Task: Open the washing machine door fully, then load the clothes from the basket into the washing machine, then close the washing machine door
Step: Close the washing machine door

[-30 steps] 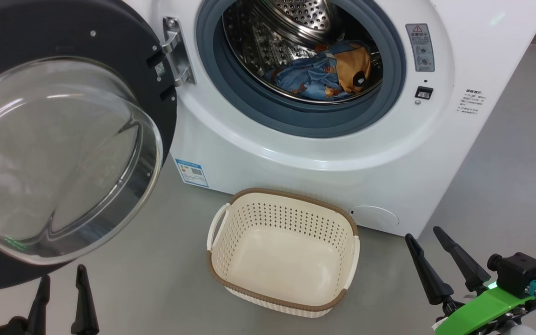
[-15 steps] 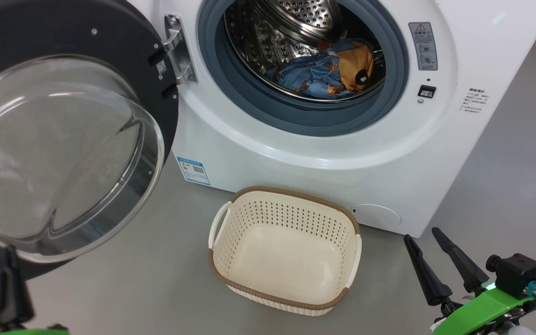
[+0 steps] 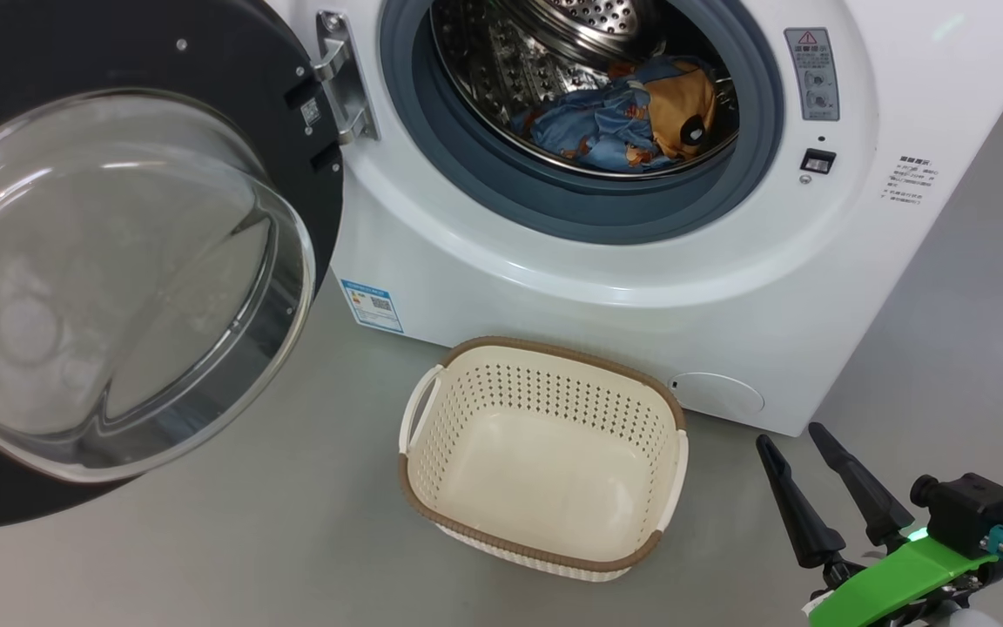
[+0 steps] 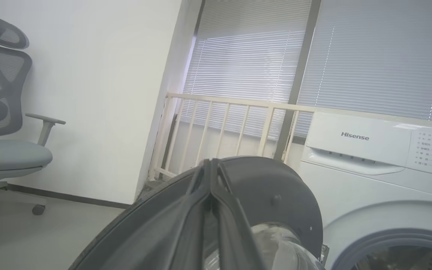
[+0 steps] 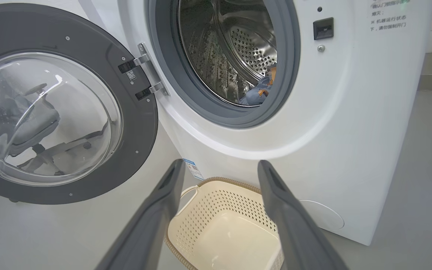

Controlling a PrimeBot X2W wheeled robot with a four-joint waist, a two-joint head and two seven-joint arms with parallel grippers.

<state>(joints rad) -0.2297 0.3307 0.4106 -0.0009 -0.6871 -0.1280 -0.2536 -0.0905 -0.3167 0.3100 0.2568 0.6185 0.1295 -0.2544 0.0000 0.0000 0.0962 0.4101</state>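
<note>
The washing machine door [image 3: 110, 279], a single large round door with a wide glossy black rim and a bulging clear glass bowl, stood swung wide open to the left of the one big white front-loading washing machine [image 3: 571, 287], hanging from its one metal hinge [image 3: 340, 78]. The clothes [image 3: 632, 122], light blue fabric with orange patches, lay in one heap on the floor of the perforated steel drum, behind the grey-blue rubber gasket; how many garments made up the heap could not be told. One small rectangular cream plastic basket [image 3: 554, 350] with a brown woven-look rim and two side handles sat on the grey floor just in front of the machine, below the opening, its pale bottom bare.

The right gripper [image 3: 789, 434] hung low to the right of the basket, its two long dark fingers spread apart and holding nothing; the right wrist view looked between them at basket, door and drum. In the left wrist view the left gripper [image 4: 211, 162] had its two fingers pressed together at the tips with nothing between them, the door's black rim close behind. One grey office chair [image 4: 2, 153] stood by the white wall.
</note>
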